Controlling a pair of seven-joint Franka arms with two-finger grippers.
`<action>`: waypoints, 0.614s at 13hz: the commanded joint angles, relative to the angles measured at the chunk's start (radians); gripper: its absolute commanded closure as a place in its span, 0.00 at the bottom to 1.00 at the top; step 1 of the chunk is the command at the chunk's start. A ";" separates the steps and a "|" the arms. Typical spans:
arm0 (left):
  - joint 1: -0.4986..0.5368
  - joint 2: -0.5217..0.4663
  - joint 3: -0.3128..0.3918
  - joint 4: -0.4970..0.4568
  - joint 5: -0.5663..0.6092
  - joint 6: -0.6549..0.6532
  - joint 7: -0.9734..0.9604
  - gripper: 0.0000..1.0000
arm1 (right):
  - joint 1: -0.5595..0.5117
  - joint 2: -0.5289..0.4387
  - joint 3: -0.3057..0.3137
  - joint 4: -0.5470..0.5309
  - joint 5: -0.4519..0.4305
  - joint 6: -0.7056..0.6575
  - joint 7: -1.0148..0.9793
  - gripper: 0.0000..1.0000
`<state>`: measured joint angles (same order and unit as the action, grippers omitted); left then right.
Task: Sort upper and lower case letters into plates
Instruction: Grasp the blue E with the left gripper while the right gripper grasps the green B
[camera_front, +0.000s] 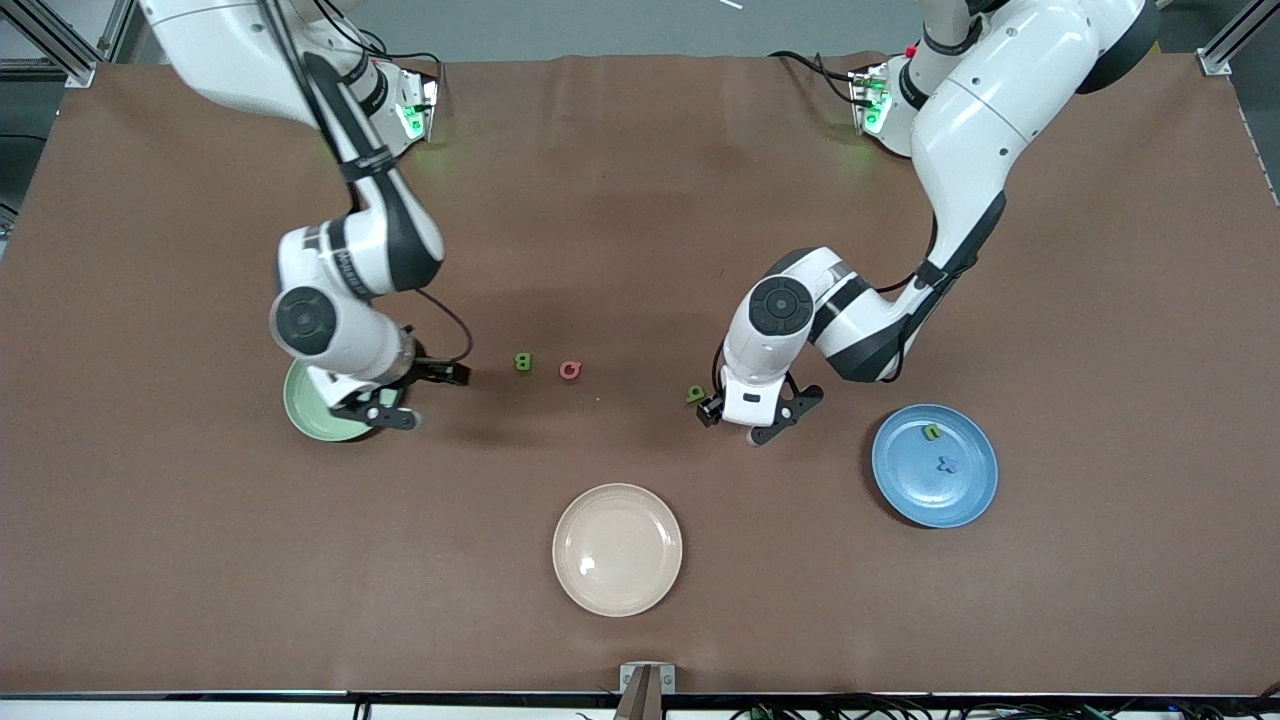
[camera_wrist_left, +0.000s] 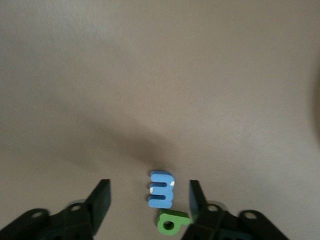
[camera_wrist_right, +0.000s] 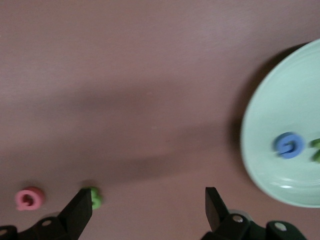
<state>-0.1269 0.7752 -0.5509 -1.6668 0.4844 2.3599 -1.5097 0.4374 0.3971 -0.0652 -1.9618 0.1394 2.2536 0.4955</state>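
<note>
My left gripper (camera_front: 738, 420) (camera_wrist_left: 148, 191) is low over the table, open, with a blue letter (camera_wrist_left: 161, 189) lying between its fingers and touching neither. A green letter (camera_wrist_left: 172, 221) (camera_front: 695, 394) lies against the blue one, beside one finger. My right gripper (camera_front: 435, 397) (camera_wrist_right: 147, 200) stands open and empty beside the pale green plate (camera_front: 303, 408) (camera_wrist_right: 280, 100), which holds a blue letter (camera_wrist_right: 289, 145) and a green one (camera_wrist_right: 316, 150). The blue plate (camera_front: 975, 495) holds a green letter (camera_front: 932, 432) and a blue letter (camera_front: 945, 464). A green letter B (camera_front: 523, 362) (camera_wrist_right: 94, 197) and a pink letter (camera_front: 570, 371) (camera_wrist_right: 30, 198) lie between the two grippers.
A cream-beige plate (camera_front: 617, 549) stands empty near the table's front edge, nearer to the front camera than the loose letters. The right arm's wrist covers part of the pale green plate in the front view.
</note>
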 joint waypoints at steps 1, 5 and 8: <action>-0.022 0.041 0.006 0.041 -0.015 -0.018 -0.009 0.43 | 0.088 0.041 -0.008 -0.022 0.014 0.099 0.115 0.00; -0.042 0.084 0.006 0.087 -0.015 -0.016 -0.009 0.48 | 0.164 0.071 -0.008 -0.098 0.012 0.257 0.121 0.00; -0.043 0.087 0.006 0.088 -0.015 -0.016 -0.010 0.49 | 0.193 0.081 -0.008 -0.172 0.012 0.371 0.121 0.00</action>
<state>-0.1536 0.8493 -0.5508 -1.6104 0.4839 2.3601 -1.5134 0.6048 0.4933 -0.0639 -2.0795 0.1397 2.5767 0.6134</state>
